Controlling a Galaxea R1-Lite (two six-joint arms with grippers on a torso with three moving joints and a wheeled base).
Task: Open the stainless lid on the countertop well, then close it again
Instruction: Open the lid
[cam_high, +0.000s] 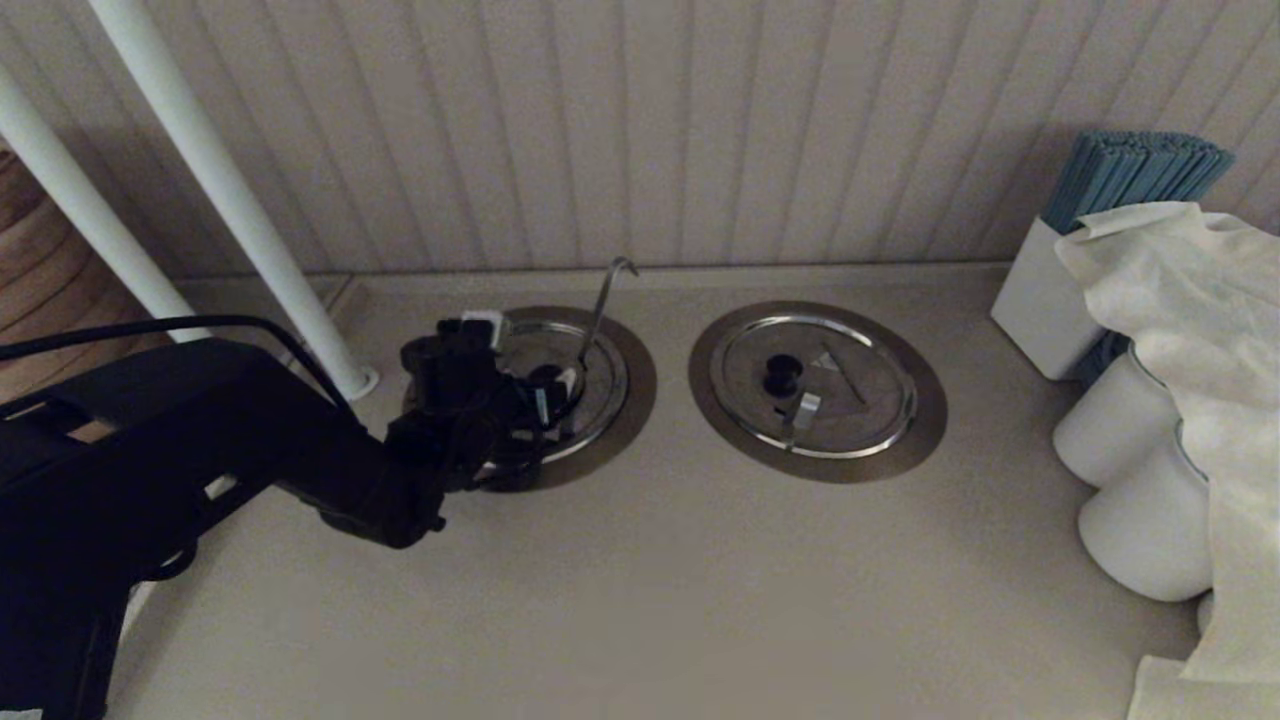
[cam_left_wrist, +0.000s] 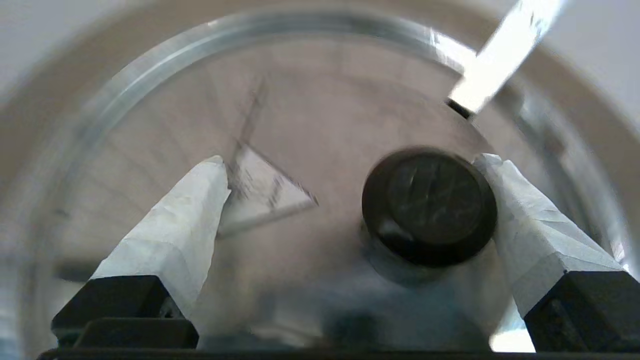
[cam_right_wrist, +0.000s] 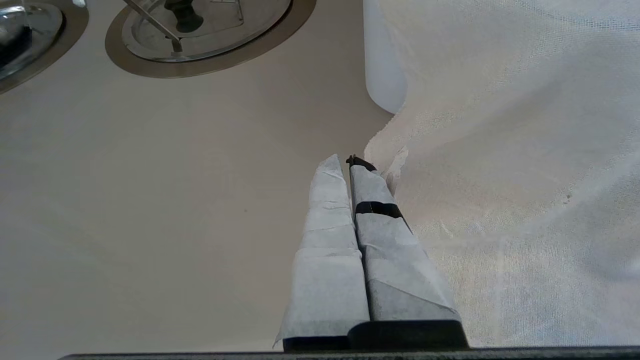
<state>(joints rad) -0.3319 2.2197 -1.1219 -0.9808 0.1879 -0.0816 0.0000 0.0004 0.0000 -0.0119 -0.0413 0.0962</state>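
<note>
The stainless lid (cam_high: 545, 350) lies in the countertop well, whose steel flange (cam_high: 640, 385) rings it. A thin hooked rod (cam_high: 603, 300) rises through the lid. My left gripper (cam_high: 550, 398) hovers low over the lid's left part and hides it. In the left wrist view the left gripper (cam_left_wrist: 352, 167) is open over the lid (cam_left_wrist: 320, 110). The black knob (cam_left_wrist: 430, 205) sits between the fingers, against one white-wrapped fingertip (cam_left_wrist: 492, 167), with a wide gap to the other. The rod (cam_left_wrist: 500, 55) shows beyond. My right gripper (cam_right_wrist: 345, 162) is shut and empty over the counter.
A twin lid with a black knob and short flat tab (cam_high: 812, 385) lies right of the well. White canisters (cam_high: 1145, 520), a draped white cloth (cam_high: 1200, 300) and a box of blue sticks (cam_high: 1120, 200) crowd the right. Two white poles (cam_high: 230, 200) stand behind my left arm.
</note>
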